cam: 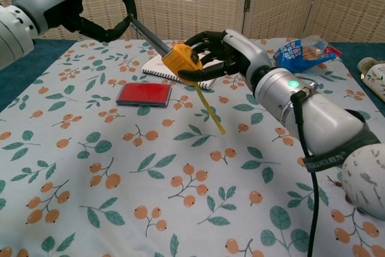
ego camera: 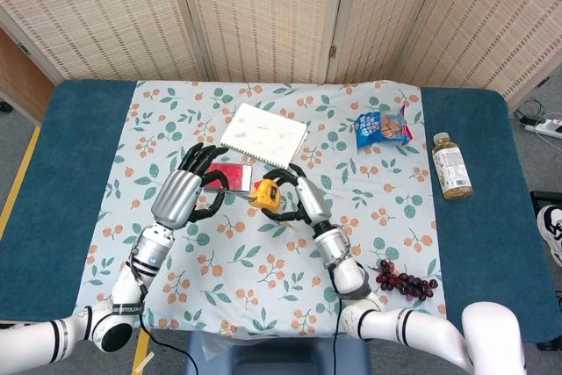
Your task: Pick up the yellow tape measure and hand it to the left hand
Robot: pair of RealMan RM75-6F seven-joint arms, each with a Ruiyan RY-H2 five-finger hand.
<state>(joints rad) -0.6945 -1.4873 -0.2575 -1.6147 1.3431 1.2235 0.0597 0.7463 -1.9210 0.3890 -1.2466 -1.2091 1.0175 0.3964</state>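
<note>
My right hand (ego camera: 303,199) grips the yellow tape measure (ego camera: 263,193) above the middle of the flowered cloth. In the chest view the tape measure's case (cam: 183,59) sits in my right hand (cam: 225,49), and a yellow strap (cam: 210,109) hangs down from it. A grey blade (cam: 150,35) runs out of the case up to the left. My left hand (cam: 102,4) pinches the blade's end between thumb and a finger. From the head camera, my left hand (ego camera: 184,192) is a short way left of the case.
A red flat case (ego camera: 230,175) lies on the cloth under the hands, with a white notebook (ego camera: 263,133) behind it. A blue snack bag (ego camera: 382,126) and a bottle (ego camera: 451,165) lie at the right. Grapes (ego camera: 406,282) sit near the front right.
</note>
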